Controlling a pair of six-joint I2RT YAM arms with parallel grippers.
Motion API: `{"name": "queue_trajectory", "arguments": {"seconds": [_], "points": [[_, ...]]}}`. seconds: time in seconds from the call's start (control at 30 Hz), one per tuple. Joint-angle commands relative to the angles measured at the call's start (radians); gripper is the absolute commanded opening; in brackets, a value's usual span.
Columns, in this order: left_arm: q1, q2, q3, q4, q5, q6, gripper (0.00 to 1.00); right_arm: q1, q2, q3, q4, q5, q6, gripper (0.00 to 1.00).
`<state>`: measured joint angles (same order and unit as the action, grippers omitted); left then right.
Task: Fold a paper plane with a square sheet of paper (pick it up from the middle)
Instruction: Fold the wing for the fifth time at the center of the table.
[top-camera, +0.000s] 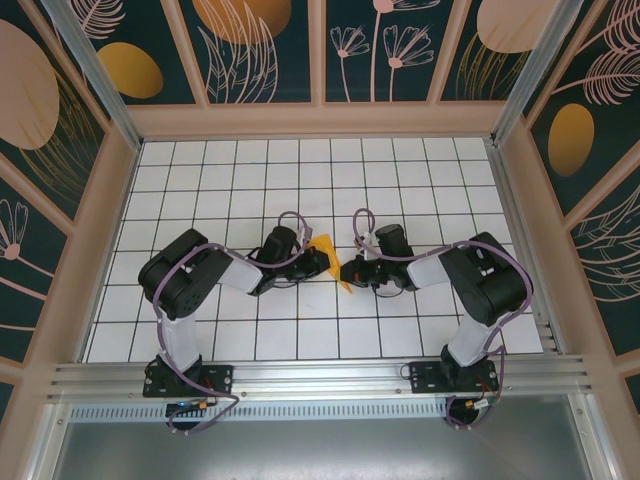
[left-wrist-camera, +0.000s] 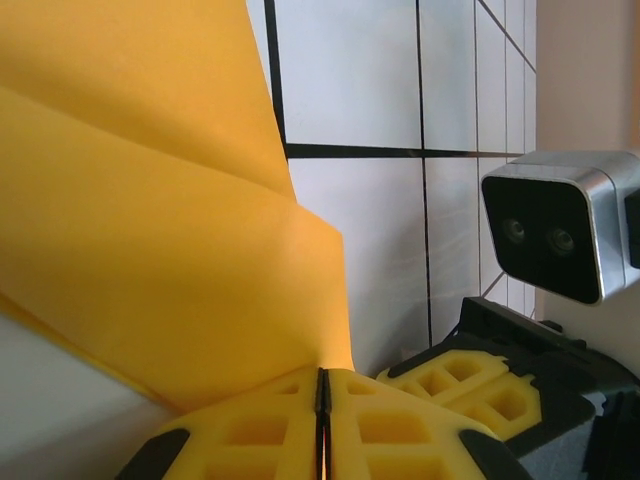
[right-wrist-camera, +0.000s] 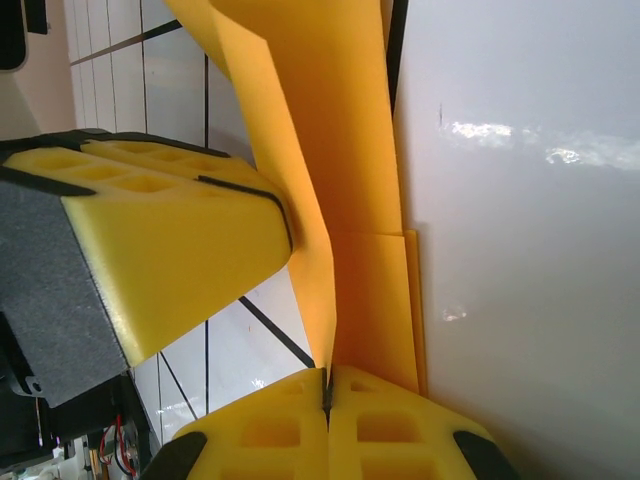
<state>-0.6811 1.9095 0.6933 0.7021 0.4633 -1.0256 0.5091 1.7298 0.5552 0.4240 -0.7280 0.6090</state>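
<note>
The orange-yellow paper (top-camera: 326, 247) is a small creased, folded shape held above the tiled floor between my two grippers. My left gripper (top-camera: 323, 262) is shut on one edge of it. In the left wrist view the folded paper (left-wrist-camera: 150, 230) spreads up and left from the closed jaws of that gripper (left-wrist-camera: 322, 378). My right gripper (top-camera: 351, 273) is shut on the other end. In the right wrist view the paper (right-wrist-camera: 330, 170) rises as layered flaps from the closed jaws of my right gripper (right-wrist-camera: 327, 385), and a left fingertip (right-wrist-camera: 170, 240) sits close beside it.
White grid-tiled table (top-camera: 300, 180) enclosed by wooden-framed patterned walls (top-camera: 90, 230). The right wrist camera (left-wrist-camera: 560, 235) and a right fingertip (left-wrist-camera: 470, 385) sit very close to my left gripper. A metal rail (top-camera: 320, 375) runs along the near edge.
</note>
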Motion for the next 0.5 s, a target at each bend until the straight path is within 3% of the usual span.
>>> {"name": "queue_trajectory", "arguments": {"seconds": [0.0,0.27,0.47], "points": [[-0.005,0.021,0.034,-0.06,-0.02,0.006,0.12,-0.006,0.021,-0.014,0.004,-0.006,-0.012,0.04],[-0.004,0.034,0.07,-0.197,-0.057,0.024,0.11,-0.007,-0.006,-0.005,-0.032,-0.001,-0.02,0.1],[-0.003,0.056,0.102,-0.309,-0.099,0.033,0.11,-0.009,-0.065,0.004,-0.115,0.009,-0.046,0.21]]}}
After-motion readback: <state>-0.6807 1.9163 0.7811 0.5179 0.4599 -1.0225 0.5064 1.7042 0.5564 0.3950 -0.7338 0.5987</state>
